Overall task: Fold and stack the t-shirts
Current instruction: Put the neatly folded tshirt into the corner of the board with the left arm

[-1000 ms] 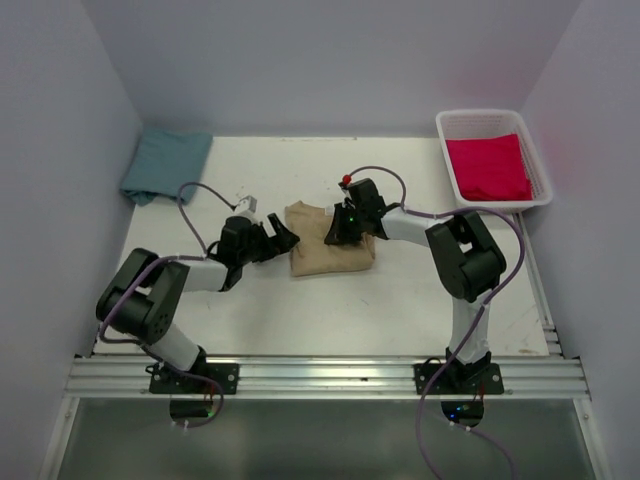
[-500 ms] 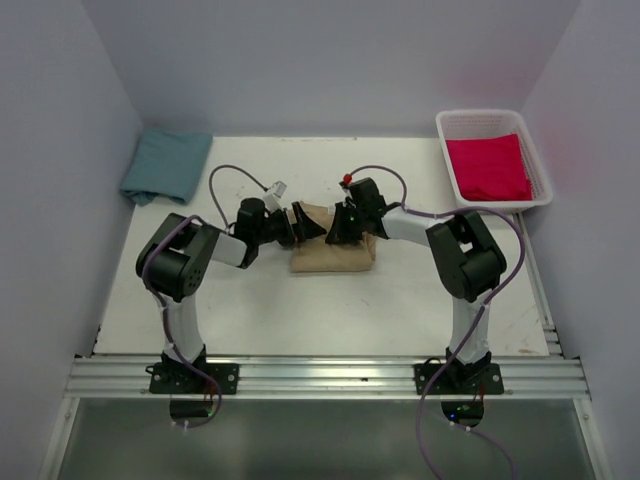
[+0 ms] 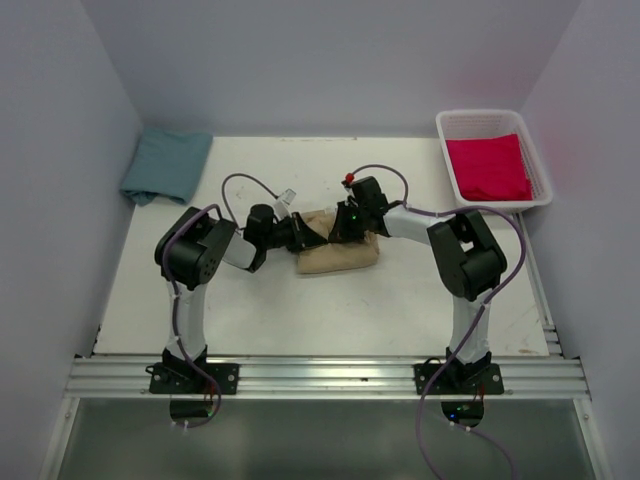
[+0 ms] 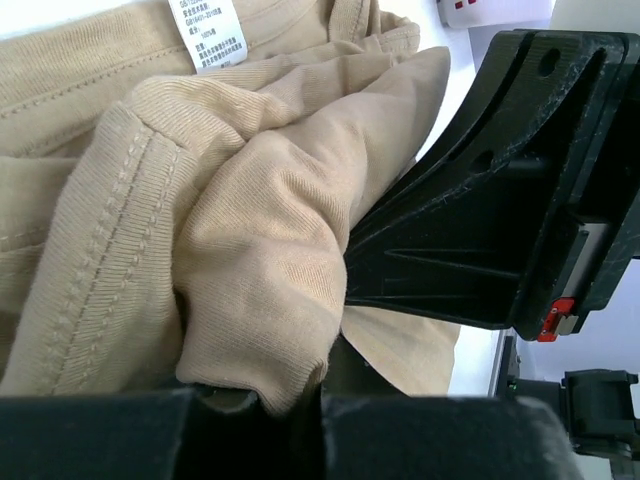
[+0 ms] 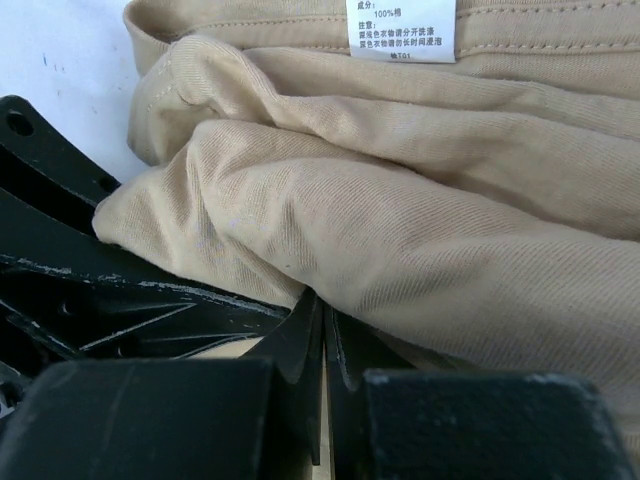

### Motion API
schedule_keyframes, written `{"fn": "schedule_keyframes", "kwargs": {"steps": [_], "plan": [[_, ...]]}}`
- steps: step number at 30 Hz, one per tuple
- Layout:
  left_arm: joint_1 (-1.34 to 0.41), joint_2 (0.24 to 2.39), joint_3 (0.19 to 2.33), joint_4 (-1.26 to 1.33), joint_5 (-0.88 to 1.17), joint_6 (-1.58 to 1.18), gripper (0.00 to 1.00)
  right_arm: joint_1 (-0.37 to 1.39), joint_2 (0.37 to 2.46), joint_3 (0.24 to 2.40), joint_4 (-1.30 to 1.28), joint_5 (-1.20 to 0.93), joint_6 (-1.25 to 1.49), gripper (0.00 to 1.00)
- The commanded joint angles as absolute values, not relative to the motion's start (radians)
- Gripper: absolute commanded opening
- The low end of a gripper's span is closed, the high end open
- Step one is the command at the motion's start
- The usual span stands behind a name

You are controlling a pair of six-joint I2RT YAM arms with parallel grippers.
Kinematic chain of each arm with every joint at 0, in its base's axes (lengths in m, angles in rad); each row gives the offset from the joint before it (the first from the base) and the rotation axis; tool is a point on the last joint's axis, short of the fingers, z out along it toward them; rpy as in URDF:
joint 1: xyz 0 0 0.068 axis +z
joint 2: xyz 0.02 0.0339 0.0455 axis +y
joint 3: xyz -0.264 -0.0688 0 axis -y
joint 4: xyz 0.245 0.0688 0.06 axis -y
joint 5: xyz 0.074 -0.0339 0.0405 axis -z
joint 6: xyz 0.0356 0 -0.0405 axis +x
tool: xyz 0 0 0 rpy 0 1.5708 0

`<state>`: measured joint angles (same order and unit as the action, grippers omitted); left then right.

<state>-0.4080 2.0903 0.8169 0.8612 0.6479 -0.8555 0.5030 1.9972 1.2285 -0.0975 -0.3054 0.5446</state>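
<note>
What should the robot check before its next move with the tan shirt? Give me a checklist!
1. Left claw pinching the tan t-shirt: ok.
2. Right claw pinching the same shirt: ok.
3. Room between the two claws: not ok, they are crowded close together.
4. The tan t-shirt lying flat: not ok, it is bunched up.
5. Teal t-shirt out of the way in the far left corner: ok.
6. Red t-shirt out of the way inside the white basket: ok.

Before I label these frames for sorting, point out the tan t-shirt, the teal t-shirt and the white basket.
tan t-shirt (image 3: pixel 340 258), top view, near folded edge.
teal t-shirt (image 3: pixel 165 165), top view, middle of the cloth.
white basket (image 3: pixel 480 122), top view, far wall.
</note>
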Motion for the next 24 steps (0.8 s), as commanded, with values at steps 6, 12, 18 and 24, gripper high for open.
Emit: {"fn": "schedule_keyframes", "kwargs": {"steps": [6, 12, 18, 24], "plan": [[-0.442, 2.109, 0.738, 0.834, 0.719, -0.884, 0.0, 0.503, 1.971, 1.188, -0.124, -0.244, 0.489, 0.02], [-0.43, 2.03, 0.692, 0.87, 0.701, -0.891, 0.0, 0.503, 1.642, 1.103, -0.135, -0.181, 0.44, 0.47], [-0.423, 1.752, 0.713, 0.638, 0.53, -0.761, 0.0, 0.503, 1.389, 1.065, -0.248, -0.04, 0.402, 0.59], [-0.333, 1.553, 0.83, 0.419, 0.339, -0.672, 0.0, 0.5, 1.269, 1.025, -0.33, 0.023, 0.387, 0.61]]}}
